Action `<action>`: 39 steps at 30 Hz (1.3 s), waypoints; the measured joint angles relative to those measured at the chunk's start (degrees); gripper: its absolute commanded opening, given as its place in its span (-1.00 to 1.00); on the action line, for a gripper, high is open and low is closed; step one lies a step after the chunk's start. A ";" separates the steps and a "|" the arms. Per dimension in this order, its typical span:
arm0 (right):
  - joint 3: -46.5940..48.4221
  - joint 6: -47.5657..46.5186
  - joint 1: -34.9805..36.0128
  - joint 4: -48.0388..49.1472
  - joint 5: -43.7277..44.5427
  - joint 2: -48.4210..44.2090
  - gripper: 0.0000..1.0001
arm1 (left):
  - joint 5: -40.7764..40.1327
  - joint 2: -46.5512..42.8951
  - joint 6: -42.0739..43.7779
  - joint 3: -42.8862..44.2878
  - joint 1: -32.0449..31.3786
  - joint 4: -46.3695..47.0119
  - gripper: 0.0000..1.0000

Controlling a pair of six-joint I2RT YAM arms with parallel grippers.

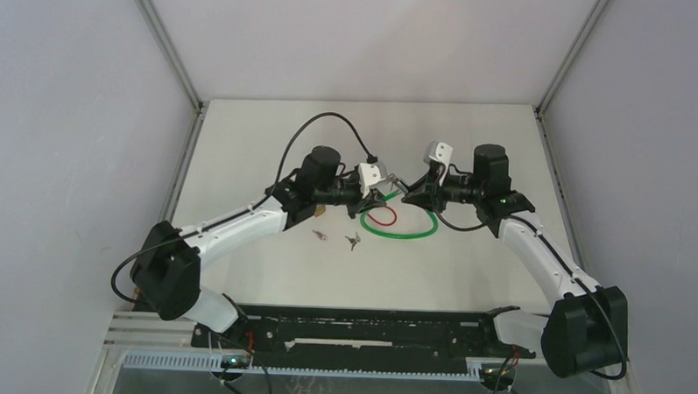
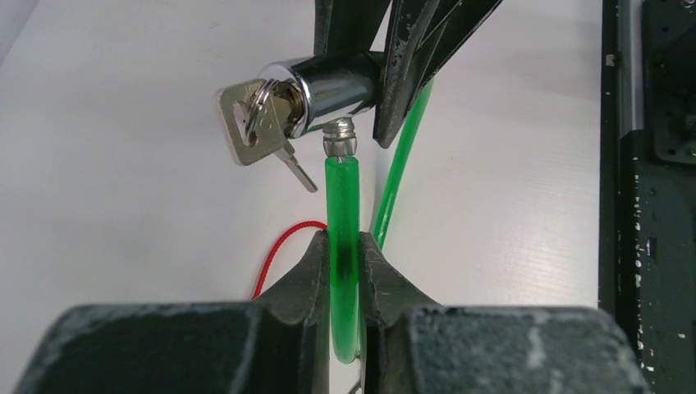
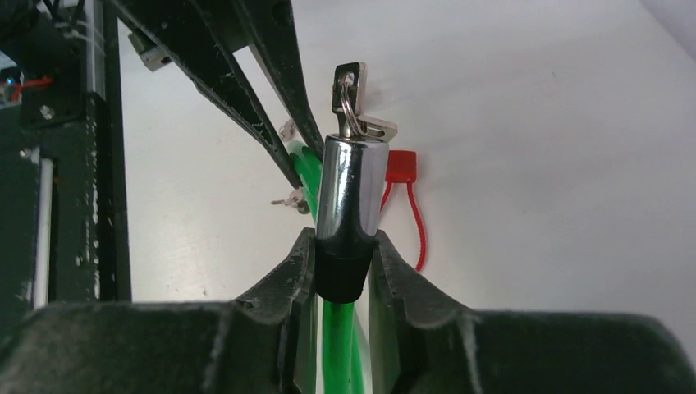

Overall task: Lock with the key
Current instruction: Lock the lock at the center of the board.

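White table [image 1: 470, 140] — grey walls [image 1: 68, 108] | left claw [image 2: 345, 246] grips green cable [image 2: 343, 201] | right claw [image 3: 343, 246] grips lock [image 3: 353, 180]

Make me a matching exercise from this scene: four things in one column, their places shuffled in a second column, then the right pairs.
Things
1. green cable end
2. chrome lock cylinder
3. keys on a ring
4. red loop

Places
A. at the cylinder's end face
B. clamped in the jaws of the left gripper
C. lying on the table
D. clamped in the jaws of the right gripper

Pairs: 1-B, 2-D, 3-A, 4-C
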 measured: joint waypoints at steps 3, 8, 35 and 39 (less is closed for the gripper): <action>0.07 -3.67 0.50 -2.05 -0.13 -1.03 -1.00 | 1.33 -0.09 -0.55 0.00 0.00 -0.61 -0.99; -1.03 -11.08 2.62 -5.01 1.84 -5.20 -1.00 | 6.05 -0.24 -3.65 0.15 0.79 -2.05 -0.99; -7.91 -19.28 4.57 -2.23 2.82 -11.76 -1.00 | 17.79 1.92 -12.55 -0.11 3.06 -1.79 -0.92; -7.91 -19.37 4.68 -2.01 3.10 -11.76 -1.00 | 17.84 1.92 -12.55 -0.11 3.28 -1.75 -0.71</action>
